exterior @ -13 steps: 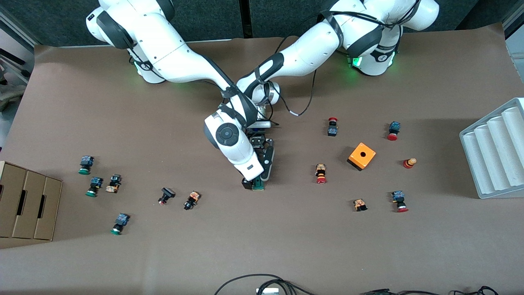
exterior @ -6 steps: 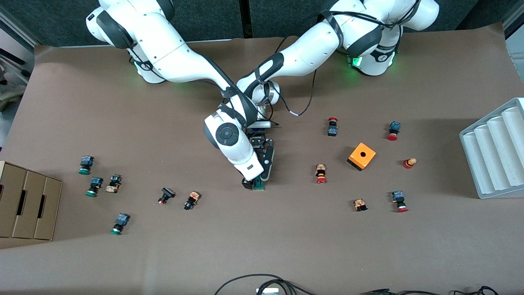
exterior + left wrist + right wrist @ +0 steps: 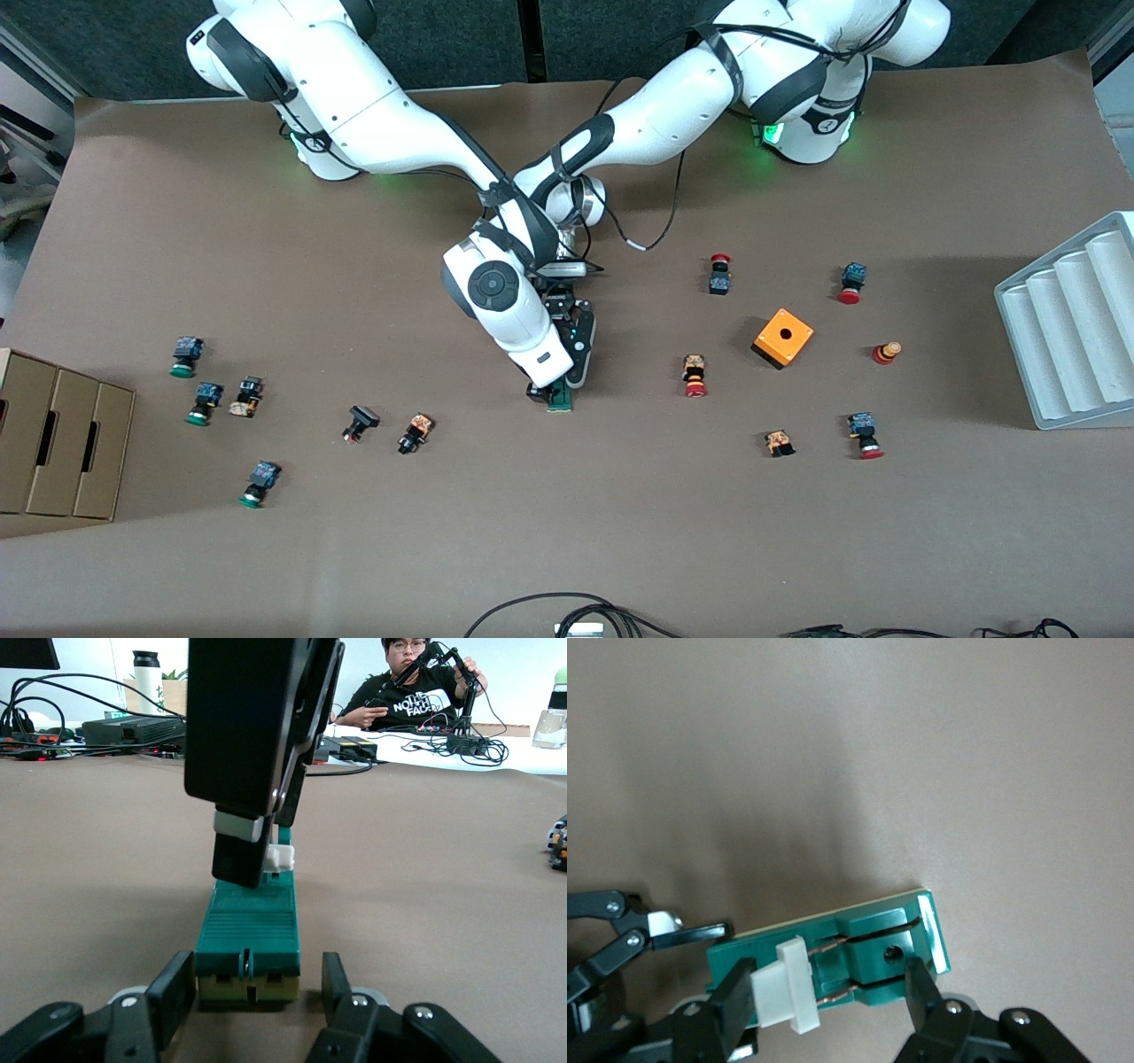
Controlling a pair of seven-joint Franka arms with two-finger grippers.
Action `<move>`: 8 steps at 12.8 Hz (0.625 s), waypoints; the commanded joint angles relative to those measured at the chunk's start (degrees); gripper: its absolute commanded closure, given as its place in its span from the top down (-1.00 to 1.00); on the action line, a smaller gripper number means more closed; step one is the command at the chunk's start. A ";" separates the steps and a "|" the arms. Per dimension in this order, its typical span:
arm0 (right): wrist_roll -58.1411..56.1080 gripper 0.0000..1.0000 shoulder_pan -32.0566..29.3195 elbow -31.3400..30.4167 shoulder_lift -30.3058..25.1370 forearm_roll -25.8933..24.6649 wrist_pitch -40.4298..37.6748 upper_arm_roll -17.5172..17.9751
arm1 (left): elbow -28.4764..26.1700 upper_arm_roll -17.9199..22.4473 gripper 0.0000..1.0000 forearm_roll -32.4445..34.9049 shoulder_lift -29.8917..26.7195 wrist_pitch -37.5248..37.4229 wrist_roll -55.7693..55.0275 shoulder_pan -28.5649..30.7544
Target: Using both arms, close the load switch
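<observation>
The load switch is a narrow green block lying mid-table, and both hands meet over it. In the left wrist view, my left gripper is shut on the end of the load switch, one finger on each side. In the front view the left gripper is at the switch's end farther from the camera. My right gripper comes down from above. In the right wrist view, the right gripper straddles the load switch lengthwise. One finger presses the white sliding piece, the other the raised green part.
Push buttons lie scattered toward both ends of the table, the nearest being one with a red cap and one with a black cap. An orange box with a hole stands toward the left arm's end. A white ridged tray and a cardboard box sit at the table's ends.
The right gripper's fingers have drawn closer together along the switch, and the right hand has shifted slightly. The left gripper and the switch body have stayed put.
</observation>
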 commanded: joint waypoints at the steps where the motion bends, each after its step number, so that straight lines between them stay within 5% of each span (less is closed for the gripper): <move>1: -0.60 0.48 0.17 0.89 1.37 0.28 2.30 -1.23 | 1.99 0.60 0.30 0.73 2.02 0.09 -0.86 -0.91; 8: -0.69 0.21 0.08 0.63 1.28 -0.33 2.21 -1.23 | 1.99 0.60 0.30 0.73 2.02 0.09 -0.86 -0.91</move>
